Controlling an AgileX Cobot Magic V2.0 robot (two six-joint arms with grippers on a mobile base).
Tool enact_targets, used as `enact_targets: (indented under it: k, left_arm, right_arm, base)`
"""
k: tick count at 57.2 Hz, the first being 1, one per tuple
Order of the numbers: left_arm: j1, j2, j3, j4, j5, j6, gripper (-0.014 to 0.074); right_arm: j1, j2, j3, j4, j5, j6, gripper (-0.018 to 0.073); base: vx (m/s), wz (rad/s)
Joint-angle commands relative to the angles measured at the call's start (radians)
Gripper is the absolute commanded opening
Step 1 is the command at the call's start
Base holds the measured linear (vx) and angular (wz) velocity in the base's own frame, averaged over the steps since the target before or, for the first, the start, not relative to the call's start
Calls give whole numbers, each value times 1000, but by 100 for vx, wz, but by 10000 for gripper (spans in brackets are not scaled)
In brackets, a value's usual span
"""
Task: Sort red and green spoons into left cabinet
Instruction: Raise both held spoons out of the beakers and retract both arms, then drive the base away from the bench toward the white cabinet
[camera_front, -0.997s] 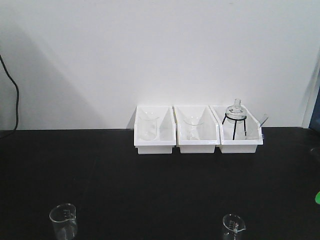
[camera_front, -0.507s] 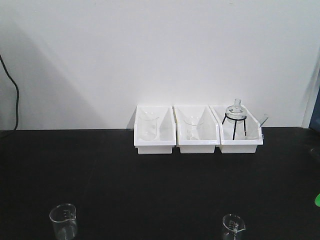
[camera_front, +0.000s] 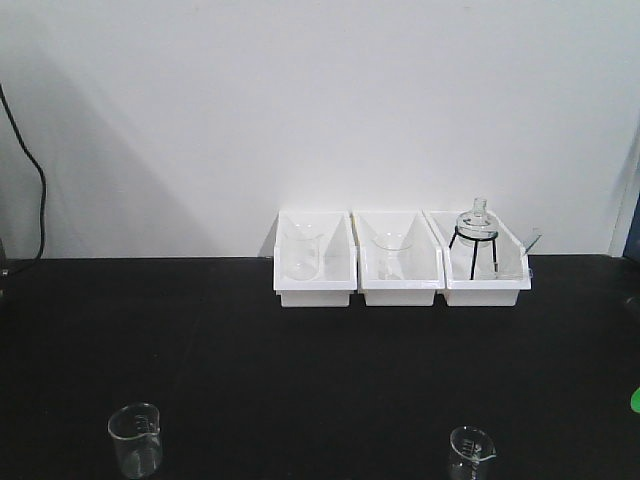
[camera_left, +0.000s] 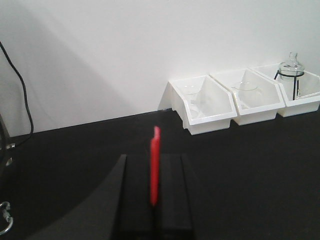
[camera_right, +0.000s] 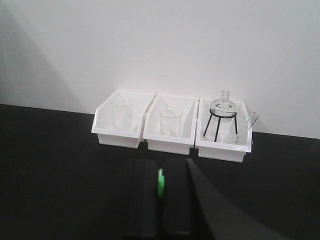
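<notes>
My left gripper (camera_left: 155, 162) is shut on a red spoon (camera_left: 155, 172), which stands upright between the black fingers above the black table. My right gripper (camera_right: 161, 167) is shut on a green spoon (camera_right: 160, 184), seen edge-on between its fingers. A bit of green (camera_front: 636, 398) shows at the right edge of the front view. Three white bins stand in a row against the back wall. The left bin (camera_front: 340, 272), also in the left wrist view (camera_left: 220, 107) and the right wrist view (camera_right: 102, 125), holds a glass beaker (camera_front: 299, 252). Both grippers are well short of it.
The middle bin (camera_front: 399, 290) holds a glass beaker. The right bin (camera_front: 487, 292) holds a flask on a black tripod (camera_front: 476, 240). Two small glass beakers (camera_front: 135, 438) (camera_front: 470, 452) stand near the table's front edge. A black cable (camera_front: 40, 195) hangs at the left wall.
The whole front view has shifted a little: bins and beakers sit slightly further right than before. Both spoons stay gripped.
</notes>
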Motion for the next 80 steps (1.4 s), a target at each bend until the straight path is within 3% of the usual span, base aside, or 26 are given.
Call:
enact_targets:
  k: [1, 80]
  left_arm:
    - [-5, -1, -25, -14, -72, -5, -1]
    - [-5, -2, -25, -14, -73, -5, -1]
  right_arm:
    - [-2, -2, -30, -4, -80, -12, -4]
    - [-2, -2, -30, -4, -81, -12, -4]
  base:
    - [-3, 8]
    - [-6, 26]
